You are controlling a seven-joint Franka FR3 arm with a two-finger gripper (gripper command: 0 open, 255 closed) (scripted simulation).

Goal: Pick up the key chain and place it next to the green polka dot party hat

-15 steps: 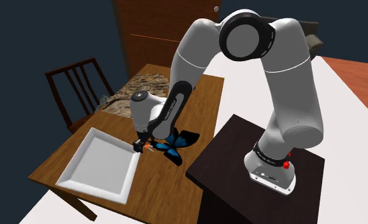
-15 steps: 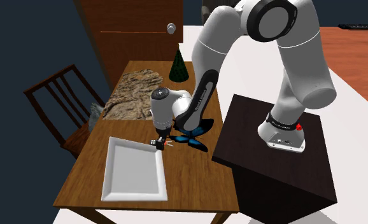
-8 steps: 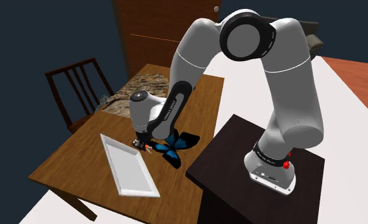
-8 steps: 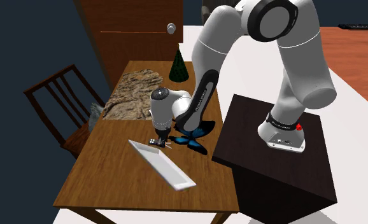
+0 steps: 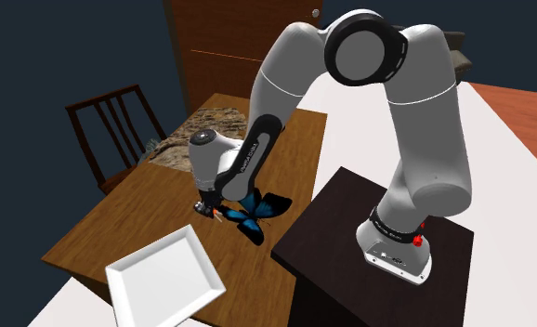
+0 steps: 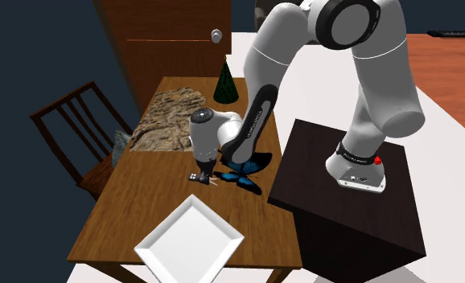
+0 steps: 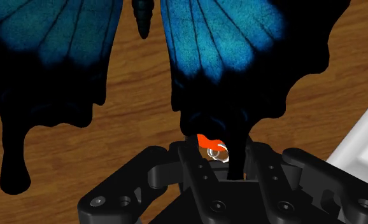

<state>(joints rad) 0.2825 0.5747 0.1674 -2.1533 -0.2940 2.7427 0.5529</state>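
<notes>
Black two-finger gripper (image 7: 222, 158): narrow, pinching tail of blue butterfly key chain (image 7: 222, 44); may slip. White square plate (image 6: 189, 245), overhanging table (image 6: 142, 193) edge, may fall.

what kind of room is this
Probably a dining area in a house: a wooden table with a wooden chair drawn up to it, and a wooden door with a round knob behind.

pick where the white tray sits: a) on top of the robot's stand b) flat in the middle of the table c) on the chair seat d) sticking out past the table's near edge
d: the white tray lies at the near end of the table, with a corner jutting out beyond the wooden edge.
</notes>
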